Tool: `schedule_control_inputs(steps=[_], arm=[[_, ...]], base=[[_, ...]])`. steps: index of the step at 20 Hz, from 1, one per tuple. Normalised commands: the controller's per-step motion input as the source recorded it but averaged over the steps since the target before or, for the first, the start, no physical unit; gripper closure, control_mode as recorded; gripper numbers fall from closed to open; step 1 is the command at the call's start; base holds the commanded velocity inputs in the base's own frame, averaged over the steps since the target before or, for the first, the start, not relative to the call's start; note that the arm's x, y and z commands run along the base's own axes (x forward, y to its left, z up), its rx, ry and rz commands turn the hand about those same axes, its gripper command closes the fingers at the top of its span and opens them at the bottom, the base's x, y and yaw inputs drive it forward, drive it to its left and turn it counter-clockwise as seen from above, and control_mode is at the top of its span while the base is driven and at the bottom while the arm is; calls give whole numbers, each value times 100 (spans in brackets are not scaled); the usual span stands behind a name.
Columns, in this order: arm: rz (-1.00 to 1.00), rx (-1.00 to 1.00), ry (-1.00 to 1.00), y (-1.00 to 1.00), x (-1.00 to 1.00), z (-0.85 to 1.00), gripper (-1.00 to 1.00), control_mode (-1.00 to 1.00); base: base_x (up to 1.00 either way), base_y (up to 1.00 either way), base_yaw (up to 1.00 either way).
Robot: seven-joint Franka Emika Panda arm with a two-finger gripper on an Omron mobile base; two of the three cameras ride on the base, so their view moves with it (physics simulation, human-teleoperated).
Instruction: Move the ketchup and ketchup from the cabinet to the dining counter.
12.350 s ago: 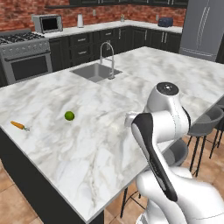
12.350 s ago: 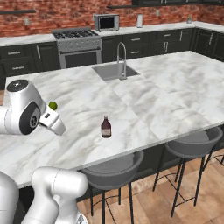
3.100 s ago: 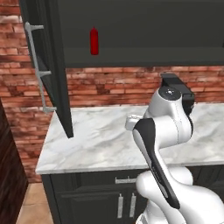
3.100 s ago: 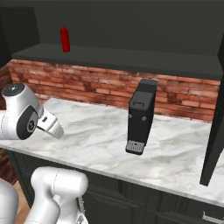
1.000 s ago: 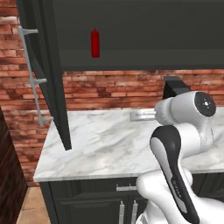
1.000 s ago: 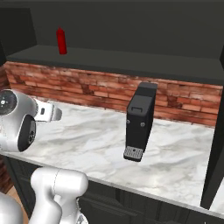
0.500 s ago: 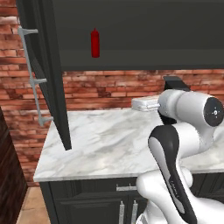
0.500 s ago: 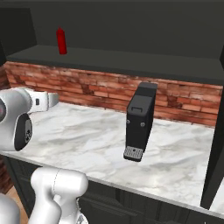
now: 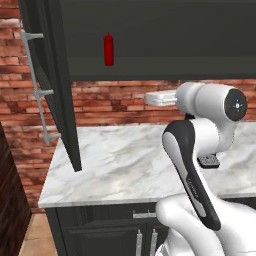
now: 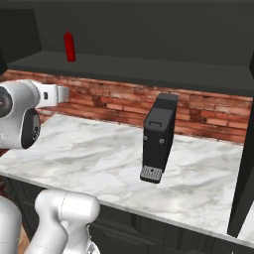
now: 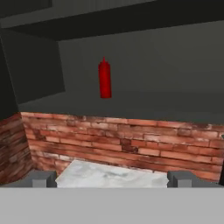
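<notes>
The red ketchup [image 11: 104,79] stands upright on the open cabinet [image 9: 165,60] shelf, above the marble tabletop [image 9: 125,165]. The pincer [image 11: 111,178], spread wide and empty, should rise level, then straddle the bottle's middle.

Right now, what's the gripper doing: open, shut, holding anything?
Gripper: open and empty, jaws spread wide, aimed at the red ketchup bottle standing upright on the cabinet shelf, well short of it.

no readable text, labels or signs
</notes>
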Motion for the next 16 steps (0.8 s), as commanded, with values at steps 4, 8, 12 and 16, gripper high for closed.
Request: schedule_control_inputs(steps=[4,8,12,16], arm=[[0,0,3,5,37,46,-100,-100],[0,-2,0,4,46,43,-100,-100],[7,-1,-3,12,56,26,-100,-100],[18,-6,-2,14,46,26,-100,-100]], base=[[0,0,0],[0,0,0],[0,0,0],[0,0,0]])
